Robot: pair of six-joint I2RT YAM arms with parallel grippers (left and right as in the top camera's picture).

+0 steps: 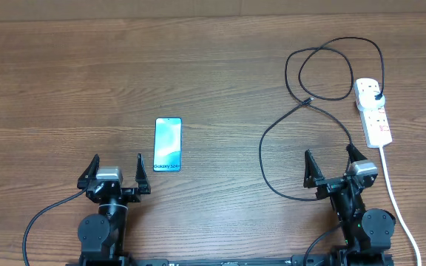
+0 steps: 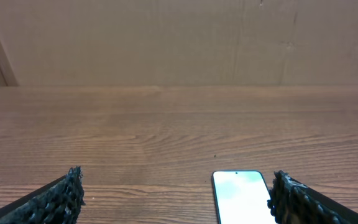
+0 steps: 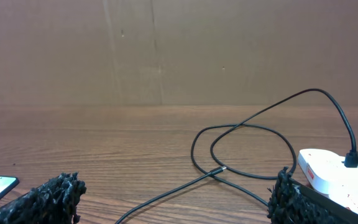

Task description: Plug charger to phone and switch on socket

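The phone lies flat with its screen lit, left of the table's middle and just right of my left gripper. In the left wrist view the phone sits beside the right finger. The charger loops across the right side, and its connector tip rests free on the wood. Its black plug sits in the white socket at the far right. My right gripper stands near the table's front edge, below the cable. Both grippers are open with nothing between their fingers. The right wrist view shows the connector tip ahead and the socket at right.
A thick white cord runs from the socket toward the front edge, right of my right arm. A cardboard wall stands along the back of the wooden table.
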